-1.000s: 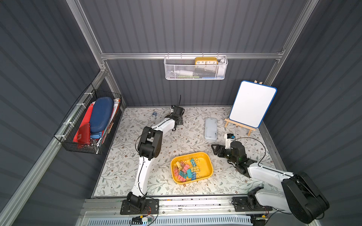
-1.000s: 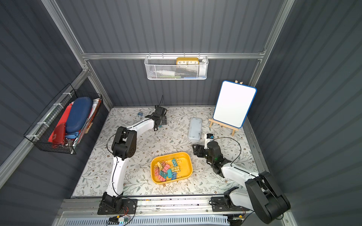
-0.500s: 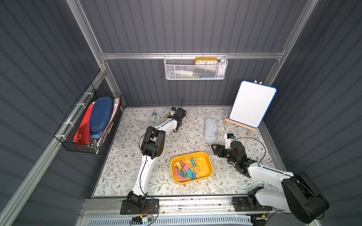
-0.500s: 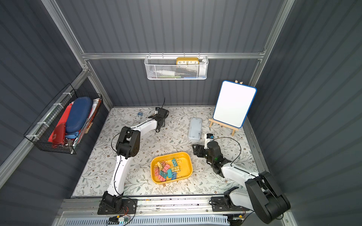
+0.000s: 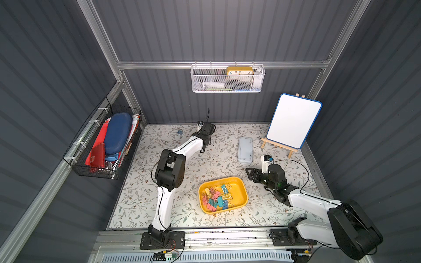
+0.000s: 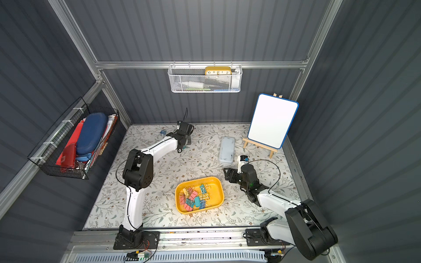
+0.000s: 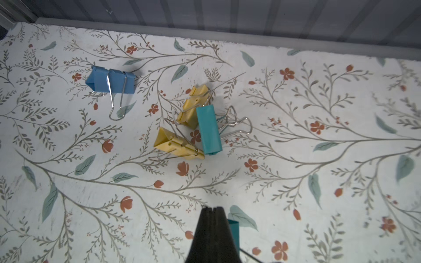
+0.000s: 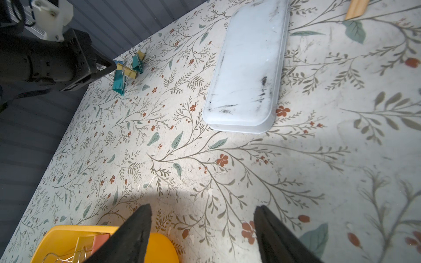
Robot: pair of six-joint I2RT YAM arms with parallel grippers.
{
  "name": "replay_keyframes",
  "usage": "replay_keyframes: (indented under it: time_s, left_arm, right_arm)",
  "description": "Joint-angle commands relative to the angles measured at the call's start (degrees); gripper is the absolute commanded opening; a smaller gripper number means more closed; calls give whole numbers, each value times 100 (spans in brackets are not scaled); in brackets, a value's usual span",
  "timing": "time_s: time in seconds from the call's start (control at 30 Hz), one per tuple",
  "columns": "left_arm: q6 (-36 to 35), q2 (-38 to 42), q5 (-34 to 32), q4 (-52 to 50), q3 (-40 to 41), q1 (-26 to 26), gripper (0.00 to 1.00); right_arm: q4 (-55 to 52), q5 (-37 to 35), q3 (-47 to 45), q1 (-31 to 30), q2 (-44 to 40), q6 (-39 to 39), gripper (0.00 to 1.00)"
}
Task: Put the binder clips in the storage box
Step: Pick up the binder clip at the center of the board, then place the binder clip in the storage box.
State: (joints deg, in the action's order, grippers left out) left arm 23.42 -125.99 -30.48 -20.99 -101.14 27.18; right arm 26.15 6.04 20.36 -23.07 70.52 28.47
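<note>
The left pincer (image 7: 211, 208) is shut tight, far back on the worktop (image 5: 205, 164), close to the wall. A teal clip (image 7: 234, 228) peeks out right beside its tips. So it looks like the pincer has that clip, most likely by the thin wire handle. The pinch itself is hidden, so I cannot say how firm it is.

Just past that pincer, four more clips lie loose on the worktop. A blue clip (image 7: 111, 79) lies off by itself. Two yellow clips (image 7: 175, 144) and a second teal clip (image 7: 208, 129) lie in a little bunch, touching each other. Taking one from the bunch may bump the others.

The yellow box (image 5: 237, 190) sits near the front of the worktop, well apart from the left pincer. A pile of clips (image 5: 216, 198) in pink, teal, blue and yellow lies inside it, so I think most of the job is done.

The right pincer (image 8: 202, 207) is wide and holds nothing. It hangs just beside a corner of the box. I think it waits there because the loose clips are on the left arm's side.

Next, the teal clip needs a lift, a ride over the rim, and a drop. A clip held by its wire may swing or slip.
</note>
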Motion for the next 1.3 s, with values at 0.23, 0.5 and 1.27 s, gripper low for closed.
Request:
replay_keyframes:
  time_s: [0.23,0.5,1.27]
  left_arm:
    - [270,1441,1702,314,596,51,0]
    - [119,2685,3414,640,1470,402,0]
    - [1833,4849,3437,1387,5067,2222,0]
  right_arm:
    - [7,-11,87,14,-68,-6,76]
    - [42,8,93,13,-33,18,76]
    - [105,24,126,13,155,32,76]
